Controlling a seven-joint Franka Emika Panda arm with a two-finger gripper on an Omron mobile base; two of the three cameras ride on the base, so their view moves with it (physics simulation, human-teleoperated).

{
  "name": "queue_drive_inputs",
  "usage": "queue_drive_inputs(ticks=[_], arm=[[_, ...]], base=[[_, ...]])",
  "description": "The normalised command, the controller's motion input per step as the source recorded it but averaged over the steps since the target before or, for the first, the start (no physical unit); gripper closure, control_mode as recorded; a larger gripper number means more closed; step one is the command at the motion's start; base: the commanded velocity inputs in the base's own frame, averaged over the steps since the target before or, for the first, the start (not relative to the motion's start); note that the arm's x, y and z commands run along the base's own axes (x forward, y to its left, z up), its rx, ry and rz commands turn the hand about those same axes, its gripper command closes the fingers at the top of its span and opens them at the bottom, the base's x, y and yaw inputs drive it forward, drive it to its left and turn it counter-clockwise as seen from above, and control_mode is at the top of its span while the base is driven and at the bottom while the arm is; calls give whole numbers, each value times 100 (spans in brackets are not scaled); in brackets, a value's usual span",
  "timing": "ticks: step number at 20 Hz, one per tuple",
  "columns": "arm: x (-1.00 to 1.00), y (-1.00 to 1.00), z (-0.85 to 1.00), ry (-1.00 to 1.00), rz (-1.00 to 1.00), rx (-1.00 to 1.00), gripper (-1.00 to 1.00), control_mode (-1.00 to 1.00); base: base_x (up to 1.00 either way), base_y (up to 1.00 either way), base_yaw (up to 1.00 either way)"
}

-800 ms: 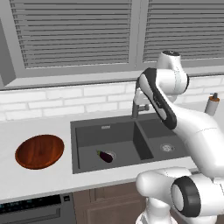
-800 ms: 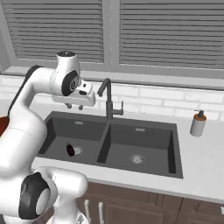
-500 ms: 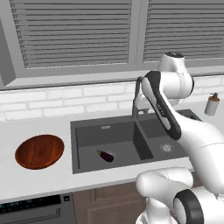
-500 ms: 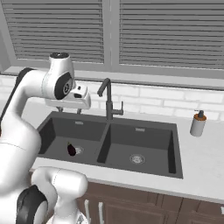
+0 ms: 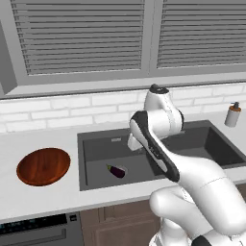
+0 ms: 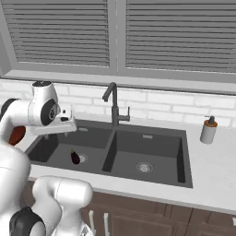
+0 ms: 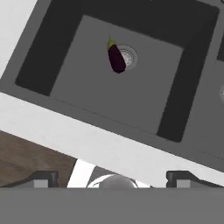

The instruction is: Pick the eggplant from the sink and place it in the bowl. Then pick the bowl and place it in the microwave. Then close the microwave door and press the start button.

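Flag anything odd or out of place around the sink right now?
One thing: the eggplant lies in the left basin of the sink, over the round drain, an odd spot for a vegetable. The bowl sits upright and empty on the counter beside the sink. No spills or damage visible.

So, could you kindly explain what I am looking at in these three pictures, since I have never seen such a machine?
It is a rendered kitchen with a white robot arm on a driving base. Two pictures come from cameras on that base, behind the arm to its left and right. The third comes from a camera on the hand, looking down along the tool, which is open and holds nothing. A small purple eggplant lies in the sink, in the basin nearer the bowl, beside its drain. A brown wooden bowl sits on the counter beside the sink. A soap bottle stands at the far side.
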Motion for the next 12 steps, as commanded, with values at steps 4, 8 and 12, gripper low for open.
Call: queue_drive_inputs(ticks=[4, 8, 12], arm=[[100, 23, -68, 41, 35, -1, -100, -100], [100, 20, -77, 36, 33, 0, -100, -100], [69, 45, -74, 17, 21, 0, -100, -100]], base=[[0, 0, 0], [0, 0, 0], [0, 0, 0]])
